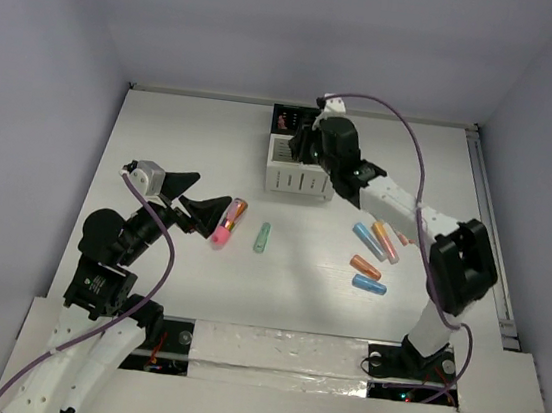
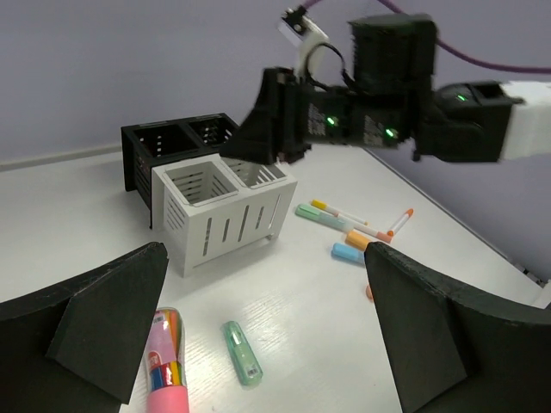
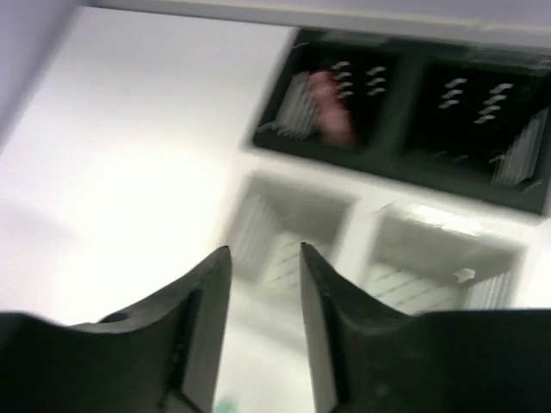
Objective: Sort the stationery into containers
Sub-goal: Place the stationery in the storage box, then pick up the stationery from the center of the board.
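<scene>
The containers are a block of two black compartments (image 1: 291, 120) joined to two white slatted ones (image 1: 295, 179). My right gripper (image 1: 306, 150) hovers over the white left compartment (image 3: 293, 232), jaws a little apart with nothing between them (image 3: 265, 249). A pink stick (image 3: 331, 107) lies in the left black compartment. My left gripper (image 1: 211, 213) is wide open and empty (image 2: 265, 249), just left of the thick pink marker with an orange end (image 1: 227, 222) (image 2: 164, 361). A mint green stick (image 1: 262, 237) (image 2: 242, 351) lies beside it.
Several loose sticks lie right of centre: blue (image 1: 368, 240), orange (image 1: 384, 242), orange (image 1: 366, 268), blue (image 1: 368, 284). The right arm (image 1: 451, 258) reaches over them. Grey walls enclose the table on the left, right and back.
</scene>
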Robot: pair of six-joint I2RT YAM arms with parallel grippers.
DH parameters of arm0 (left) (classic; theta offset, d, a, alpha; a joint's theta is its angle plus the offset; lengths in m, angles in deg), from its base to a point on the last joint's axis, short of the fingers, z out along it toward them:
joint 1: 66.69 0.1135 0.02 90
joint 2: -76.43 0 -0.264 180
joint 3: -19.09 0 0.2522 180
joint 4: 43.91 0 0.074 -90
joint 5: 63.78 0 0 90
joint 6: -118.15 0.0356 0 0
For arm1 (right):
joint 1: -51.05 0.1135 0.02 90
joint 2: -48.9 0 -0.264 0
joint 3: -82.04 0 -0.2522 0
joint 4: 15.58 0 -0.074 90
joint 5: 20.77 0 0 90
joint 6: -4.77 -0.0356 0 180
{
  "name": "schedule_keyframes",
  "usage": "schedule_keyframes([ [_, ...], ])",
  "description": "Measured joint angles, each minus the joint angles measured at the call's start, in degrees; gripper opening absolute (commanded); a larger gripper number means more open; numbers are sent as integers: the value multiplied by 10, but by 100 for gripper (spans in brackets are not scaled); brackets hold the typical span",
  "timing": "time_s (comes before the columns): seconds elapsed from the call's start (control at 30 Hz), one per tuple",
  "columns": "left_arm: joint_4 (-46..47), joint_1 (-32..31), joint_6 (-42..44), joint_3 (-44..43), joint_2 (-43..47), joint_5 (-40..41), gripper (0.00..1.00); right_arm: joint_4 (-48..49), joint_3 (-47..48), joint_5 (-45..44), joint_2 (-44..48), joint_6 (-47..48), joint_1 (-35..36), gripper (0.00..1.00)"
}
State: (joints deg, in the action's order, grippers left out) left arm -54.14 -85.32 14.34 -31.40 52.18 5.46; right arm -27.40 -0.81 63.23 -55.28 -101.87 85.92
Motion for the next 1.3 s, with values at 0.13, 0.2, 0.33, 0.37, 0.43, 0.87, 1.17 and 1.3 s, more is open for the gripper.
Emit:
schedule_keyframes([
  [0.13, 0, 0, 0, 0, 0, -1, 99, 50, -120, -21, 82, -23, 71, 32],
  [0.2, 0, 0, 0, 0, 0, -1, 99, 63, -173, -32, 102, -34, 111, 47],
  [0.33, 0, 0, 0, 0, 0, -1, 99, 58, -236, -50, 101, -54, 173, 78],
  [0.37, 0, 0, 0, 0, 0, -1, 99, 52, -242, -57, 96, -59, 181, 78],
  [0.43, 0, 0, 0, 0, 0, -1, 99, 45, -241, -69, 77, -68, 190, 77],
  [0.87, 0, 0, 0, 0, 1, -2, 99, 15, -187, -129, -63, -103, 201, 68],
  [1.17, 0, 0, 0, 0, 1, -2, 99, 0, -171, -156, -76, -108, 212, 66],
  [1.3, 0, 0, 0, 0, 1, -3, 99, -15, -178, -162, -66, -109, 212, 62],
])
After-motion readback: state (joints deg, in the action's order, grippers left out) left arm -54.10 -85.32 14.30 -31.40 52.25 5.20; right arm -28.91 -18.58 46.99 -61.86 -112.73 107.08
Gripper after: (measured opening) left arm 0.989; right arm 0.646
